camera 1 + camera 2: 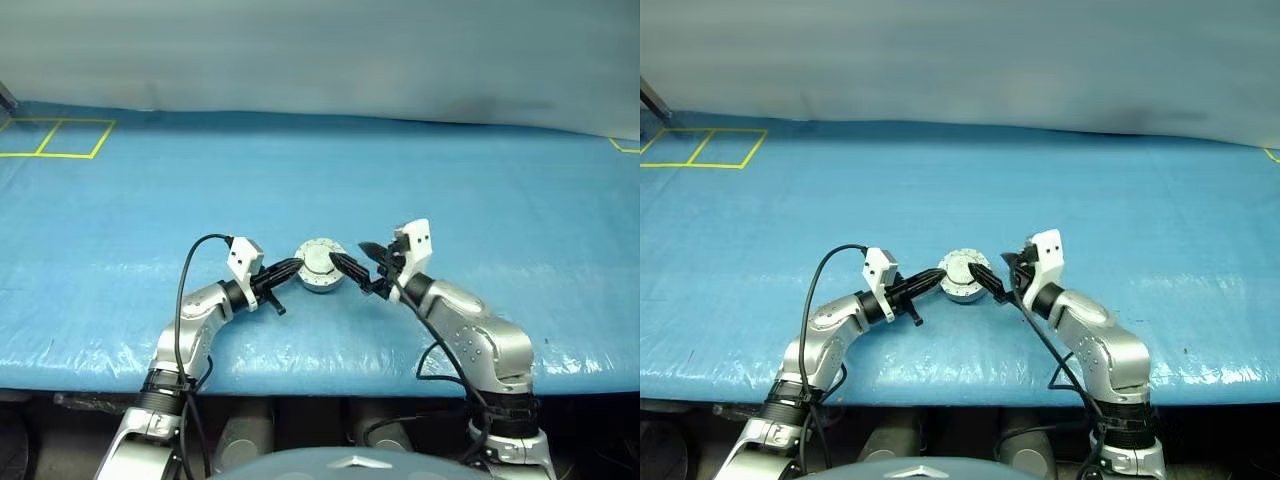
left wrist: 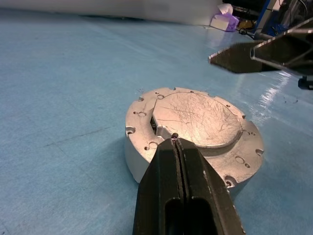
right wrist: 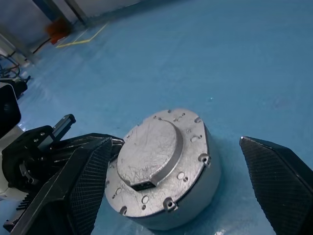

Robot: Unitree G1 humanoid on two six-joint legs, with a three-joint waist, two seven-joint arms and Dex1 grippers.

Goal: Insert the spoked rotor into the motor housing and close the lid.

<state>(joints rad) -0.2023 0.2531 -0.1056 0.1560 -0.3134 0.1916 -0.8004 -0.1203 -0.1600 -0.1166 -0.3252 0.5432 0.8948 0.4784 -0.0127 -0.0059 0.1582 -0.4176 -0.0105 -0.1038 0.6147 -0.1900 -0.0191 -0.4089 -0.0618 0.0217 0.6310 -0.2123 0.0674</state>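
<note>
step: lid [image 2: 195, 117] sits on motor housing [image 3: 195, 191], frame centre | left end effector [image 2: 177, 142] pinched empty against rim | right end effector [image 3: 176, 186] wide, empty | next: check seating

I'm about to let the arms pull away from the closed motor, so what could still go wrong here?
1. The left tool, shut, has its tip at the edge of the lid; pulling back carelessly might nudge the motor housing across the blue table cover.
2. The right tool is open with its fingers at the right side of the housing; a sideways move could clip it.
3. A dark gap shows at the lid's edge notch, so full seating is unconfirmed.
</note>
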